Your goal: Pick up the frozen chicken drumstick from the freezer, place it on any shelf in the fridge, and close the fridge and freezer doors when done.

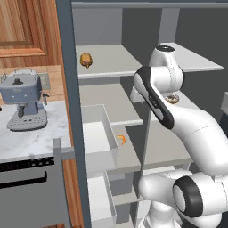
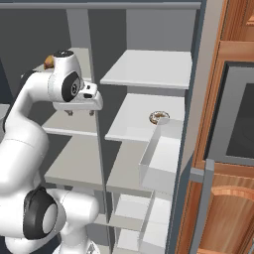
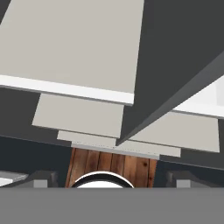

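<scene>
Small golden-brown frozen chicken drumstick (image 1: 86,59) sat on the upper pale grey shelf (image 1: 111,62) of the grey-lined freezer (image 1: 95,26), half hidden behind the arm in the right base view. Two-finger gripper (image 2: 79,112) hung empty near the divider, pointing down; finger tips mostly cut off (couldn't tell the jaw gap). Pale-iced doughnut (image 2: 158,117) on a fridge shelf, tiny orange piece (image 1: 121,140) lower down. Grey espresso machine (image 1: 23,98) on marble counter (image 1: 31,138).

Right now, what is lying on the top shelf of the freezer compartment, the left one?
The frozen chicken drumstick lies alone on the top freezer shelf, near its left edge, about halfway back. In the right base view the arm's wrist covers most of it. The pincer hangs empty in front, lower than this shelf.
</scene>
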{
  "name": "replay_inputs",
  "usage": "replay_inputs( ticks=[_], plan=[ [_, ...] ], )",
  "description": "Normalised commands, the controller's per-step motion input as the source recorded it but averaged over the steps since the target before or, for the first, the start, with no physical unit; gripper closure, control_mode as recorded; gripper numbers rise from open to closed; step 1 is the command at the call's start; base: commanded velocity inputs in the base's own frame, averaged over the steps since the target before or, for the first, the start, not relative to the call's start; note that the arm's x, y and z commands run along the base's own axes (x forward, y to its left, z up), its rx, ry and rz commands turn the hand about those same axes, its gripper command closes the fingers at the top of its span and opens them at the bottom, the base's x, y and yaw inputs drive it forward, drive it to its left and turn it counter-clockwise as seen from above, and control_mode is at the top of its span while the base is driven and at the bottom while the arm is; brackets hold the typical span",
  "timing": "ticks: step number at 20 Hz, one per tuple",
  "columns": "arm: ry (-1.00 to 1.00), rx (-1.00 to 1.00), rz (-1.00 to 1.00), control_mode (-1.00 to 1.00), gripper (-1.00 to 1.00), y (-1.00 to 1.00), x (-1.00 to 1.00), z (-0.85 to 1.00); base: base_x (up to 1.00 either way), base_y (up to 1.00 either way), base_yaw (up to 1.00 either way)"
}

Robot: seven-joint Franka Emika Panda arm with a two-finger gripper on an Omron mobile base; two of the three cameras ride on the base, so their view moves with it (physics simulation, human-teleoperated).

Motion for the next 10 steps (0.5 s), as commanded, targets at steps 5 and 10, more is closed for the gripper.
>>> replay_inputs(
  ticks=[5, 10],
  plan=[
    [-0.05, 0.00, 0.01, -1.00, -1.00, 0.00, -0.42, 0.00, 0.00, 0.00, 0.00],
    [-0.11, 0.00, 0.00, -1.00, -1.00, 0.00, -0.38, 0.00, 0.00, 0.00, 0.00]
  ],
)
